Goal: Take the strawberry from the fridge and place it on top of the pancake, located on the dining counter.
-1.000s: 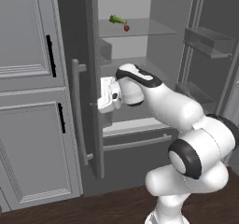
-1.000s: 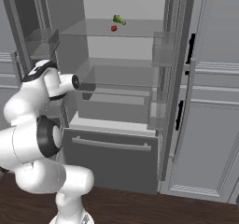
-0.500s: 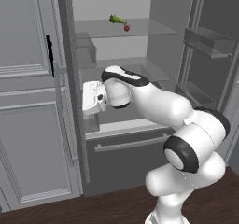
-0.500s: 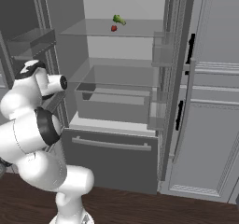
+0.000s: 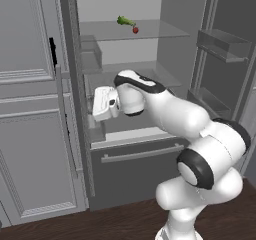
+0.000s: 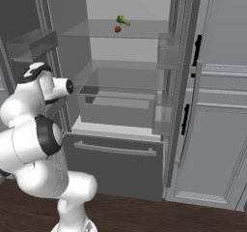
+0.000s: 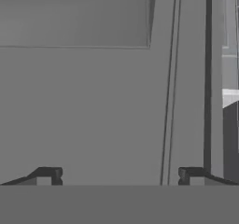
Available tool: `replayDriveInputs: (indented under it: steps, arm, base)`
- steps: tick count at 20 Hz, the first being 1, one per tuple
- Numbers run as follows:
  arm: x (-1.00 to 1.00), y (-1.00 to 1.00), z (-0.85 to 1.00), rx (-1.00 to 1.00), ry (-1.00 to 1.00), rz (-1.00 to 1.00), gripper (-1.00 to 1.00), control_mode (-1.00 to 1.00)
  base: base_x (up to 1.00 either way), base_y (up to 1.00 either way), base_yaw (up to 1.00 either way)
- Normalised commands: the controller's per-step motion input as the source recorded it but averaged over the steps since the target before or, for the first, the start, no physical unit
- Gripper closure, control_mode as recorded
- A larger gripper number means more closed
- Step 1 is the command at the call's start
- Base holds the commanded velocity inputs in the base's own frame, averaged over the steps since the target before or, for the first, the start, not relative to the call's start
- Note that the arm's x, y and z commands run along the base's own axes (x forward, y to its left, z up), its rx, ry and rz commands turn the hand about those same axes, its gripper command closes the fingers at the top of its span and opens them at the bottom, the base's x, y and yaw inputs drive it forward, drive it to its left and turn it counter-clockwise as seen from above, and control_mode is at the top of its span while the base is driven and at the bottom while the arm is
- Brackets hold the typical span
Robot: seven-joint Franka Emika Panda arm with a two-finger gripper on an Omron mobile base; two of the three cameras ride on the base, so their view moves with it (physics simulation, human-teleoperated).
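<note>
A grey kitchen of pale panelled cabinets (image 5: 27, 134) with black handles frames the fridge (image 6: 125, 105), which stands with both dark doors swung wide, its pale interior and glass shelves exposed above a closed drawer with a horizontal bar (image 6: 116, 150). On the upper glass shelf (image 5: 150, 31) lies the strawberry (image 5: 135, 30), a tiny roundish red fruit, its colour the one bright spot against the grey; from the right base camera it shows as a small red dot (image 6: 117, 29) near the middle of the shelf. Just beside it, on the side toward the back wall, rests a longer green vegetable (image 5: 126, 21), so close that the two may be touching. The white arm reaches leftward at mid-height, well below that shelf, its hand close to the clear bins on the left door (image 5: 92, 59). The gripper (image 7: 119, 174) is released: the hand camera shows its two dark fingertips (image 7: 49, 174) standing far apart with nothing between them, facing a flat grey panel crossed by vertical seams. The strawberry sits well apart from the gripper, untouched.
</note>
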Motion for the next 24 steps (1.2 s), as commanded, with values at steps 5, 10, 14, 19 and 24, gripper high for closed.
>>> replayDriveInputs:
  steps: [5,10,14,19,24]
  arm:
    - [0.01,-1.00,0.03,0.18,-0.05,-0.13,-1.00,-1.00]
    - [0.12,-1.00,0.03,-0.02,-0.10,0.06,-1.00,-1.00]
    - [0.11,-1.00,0.00,-0.15,-0.11,0.24,-1.00,-1.00]
    - [-0.04,-1.00,-0.12,-0.22,-0.16,0.44,-1.00,-1.00]
    - [-0.72,-0.77,-0.62,-0.32,-0.42,0.49,-1.00,-1.00]
  base:
    - [0.00,0.00,0.00]
    - [0.00,0.00,0.00]
    - [0.00,0.00,0.00]
    - [0.00,0.00,0.00]
    - [0.00,0.00,0.00]
